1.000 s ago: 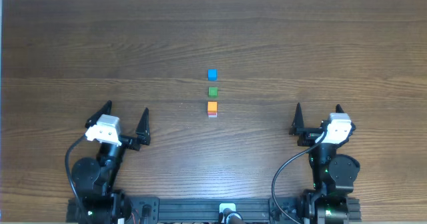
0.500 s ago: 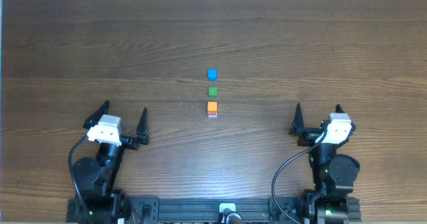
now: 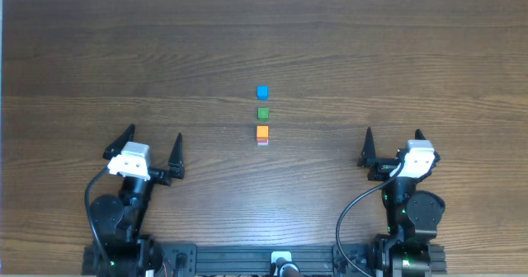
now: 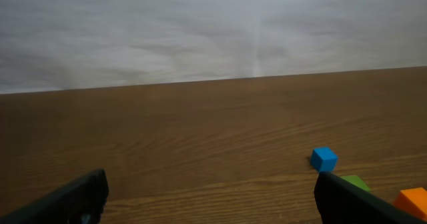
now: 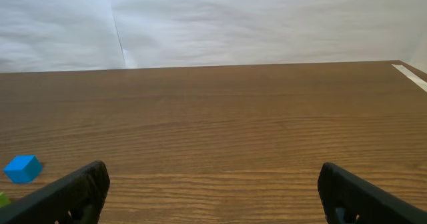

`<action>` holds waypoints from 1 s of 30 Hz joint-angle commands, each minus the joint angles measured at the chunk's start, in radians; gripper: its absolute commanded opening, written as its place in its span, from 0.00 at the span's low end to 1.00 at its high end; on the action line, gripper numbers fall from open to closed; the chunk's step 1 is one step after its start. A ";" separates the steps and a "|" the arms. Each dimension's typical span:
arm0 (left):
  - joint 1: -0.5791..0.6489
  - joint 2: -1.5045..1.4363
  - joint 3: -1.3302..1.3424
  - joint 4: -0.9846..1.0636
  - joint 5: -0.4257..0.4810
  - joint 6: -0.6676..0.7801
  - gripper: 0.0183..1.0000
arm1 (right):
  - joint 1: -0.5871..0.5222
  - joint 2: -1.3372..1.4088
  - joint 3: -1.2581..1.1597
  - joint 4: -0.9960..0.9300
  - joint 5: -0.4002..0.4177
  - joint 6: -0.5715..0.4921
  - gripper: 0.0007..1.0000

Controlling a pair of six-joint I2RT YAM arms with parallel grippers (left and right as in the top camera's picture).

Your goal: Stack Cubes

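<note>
The left hand [image 3: 157, 133] hangs over the near left part of the desk [image 3: 396, 46], its fingers spread wide and holding nothing. In the middle of the desk three cubes lie in a short line running from the near edge toward the far edge, close together but not touching. The orange cube [image 3: 262, 132] is nearest, the green cube [image 3: 263, 113] is in the middle, and the blue cube [image 3: 262, 92] is farthest. A pale strip [image 3: 262, 143] shows at the orange cube's near side. It may be another cube beneath it, but I cannot tell. The right hand [image 3: 393, 133] hangs over the near right part, likewise open and empty, well apart from the cubes.

The cubes look small, stiff and light, with flat, probably smooth faces, so a gentle squeeze should hold one. The best hold is likely across the left and right faces at mid-height, since the neighbours in the line leave little room for a finger between them. A careless approach could nudge the next cube. Nothing else stands between either hand and the line. A white sheet [image 4: 200, 31] rises behind the far edge.
</note>
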State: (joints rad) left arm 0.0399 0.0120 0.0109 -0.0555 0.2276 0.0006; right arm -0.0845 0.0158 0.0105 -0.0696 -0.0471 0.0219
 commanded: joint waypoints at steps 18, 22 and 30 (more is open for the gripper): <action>0.003 -0.005 -0.005 -0.003 -0.019 0.011 1.00 | -0.006 -0.010 -0.005 0.288 -0.156 -0.023 0.99; 0.003 -0.005 -0.005 -0.003 -0.019 0.011 1.00 | -0.006 -0.010 0.038 0.346 -0.154 -0.023 0.99; 0.003 -0.005 -0.005 -0.003 -0.019 0.011 1.00 | -0.006 0.121 0.326 0.205 -0.154 -0.111 0.99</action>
State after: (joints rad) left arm 0.0399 0.0120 0.0109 -0.0559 0.2241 0.0006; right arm -0.0845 0.0822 0.2131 0.1631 -0.1829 -0.0319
